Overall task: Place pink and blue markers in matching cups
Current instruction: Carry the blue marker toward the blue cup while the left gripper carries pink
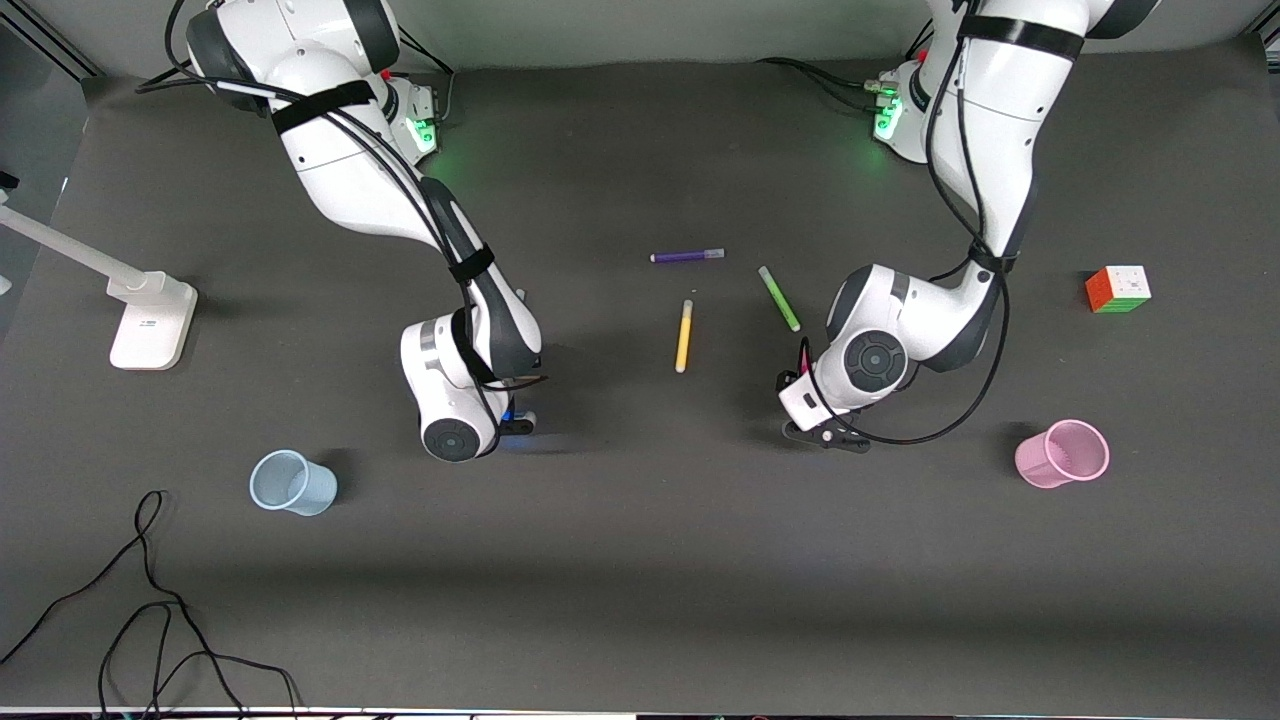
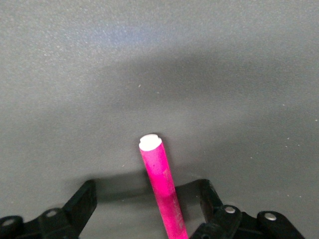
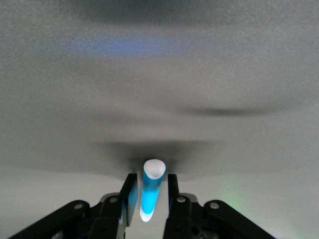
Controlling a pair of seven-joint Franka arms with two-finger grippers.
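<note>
Dark grey tabletop is carrying, nearest, a ribbed pale blue plastic cup and pale pink cup. Right gripper is closing around the bright blue marker. Left gripper is straddling the magenta-pink marker, fingers spread.

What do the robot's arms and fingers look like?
Both arms are glossy white with rounded shells and dark grey joints. Black cables run down each one, held by black straps. Each wrist ends in a round cap with a dark disc. The left gripper and right gripper have thin black fingers with small silver screws. Green lights glow at the bases.
</note>
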